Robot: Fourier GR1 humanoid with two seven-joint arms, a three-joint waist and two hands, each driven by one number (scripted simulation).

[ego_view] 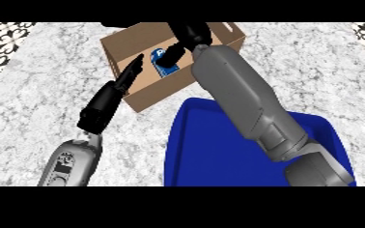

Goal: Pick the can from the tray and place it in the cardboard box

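Over the cardboard box [143, 84], the right hand [187, 35] holds the blue can [158, 59] with curled fingers, low inside it. Placing looks underway; next comes letting go. Left hand [114, 94] rests straight-fingered against the box.

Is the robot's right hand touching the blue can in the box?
Touching. The head view shows the right hand reaching into the cardboard box, its black fingers lying over the blue can with no gap between them.

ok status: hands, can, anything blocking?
Right hand curled on can, inside cardboard box. Left hand open, touching box wall. Tray bare. No obstruction.
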